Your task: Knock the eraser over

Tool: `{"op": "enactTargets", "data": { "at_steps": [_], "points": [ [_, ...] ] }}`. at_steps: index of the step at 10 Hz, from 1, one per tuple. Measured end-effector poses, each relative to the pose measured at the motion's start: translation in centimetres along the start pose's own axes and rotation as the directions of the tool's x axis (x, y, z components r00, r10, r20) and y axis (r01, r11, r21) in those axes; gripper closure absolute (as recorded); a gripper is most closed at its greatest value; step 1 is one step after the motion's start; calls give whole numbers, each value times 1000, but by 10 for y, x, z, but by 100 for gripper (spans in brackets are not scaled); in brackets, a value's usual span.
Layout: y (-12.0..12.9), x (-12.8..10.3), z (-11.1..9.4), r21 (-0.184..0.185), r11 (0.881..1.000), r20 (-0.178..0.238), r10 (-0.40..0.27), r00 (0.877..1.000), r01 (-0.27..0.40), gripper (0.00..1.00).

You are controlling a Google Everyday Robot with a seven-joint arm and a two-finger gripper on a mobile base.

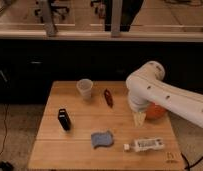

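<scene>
The eraser (64, 119) is a small black block standing upright on the left part of the wooden table (80, 155). My gripper (139, 118) hangs at the end of the white arm (160, 95), pointing down over the right part of the table. It is well to the right of the eraser and does not touch it. Nothing shows in the gripper.
A clear plastic cup (85, 88) stands at the back of the table. A dark red object (108, 97) lies beside the cup. A blue sponge (102, 139) and a white tube (145, 145) lie near the front edge. An orange object (156, 111) sits partly behind the arm.
</scene>
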Motion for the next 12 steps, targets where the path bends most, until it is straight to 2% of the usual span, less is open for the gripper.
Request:
{"op": "enactTargets", "data": {
  "at_steps": [1, 3, 6, 7, 9, 12],
  "points": [
    [-3, -16, 0, 5, 1000, 3, -19, 1000, 19, 20],
    [-3, -26, 0, 8, 999, 1, -41, 999, 41, 20],
    [-5, -55, 1, 19, 996, 5, -82, 997, 82, 20],
    [-8, -69, 2, 26, 995, 8, -99, 995, 99, 20],
    [-7, -75, 4, 27, 992, 5, -120, 993, 120, 20],
    [-14, -111, 10, 46, 984, 10, -172, 985, 171, 20]
  ]
}}
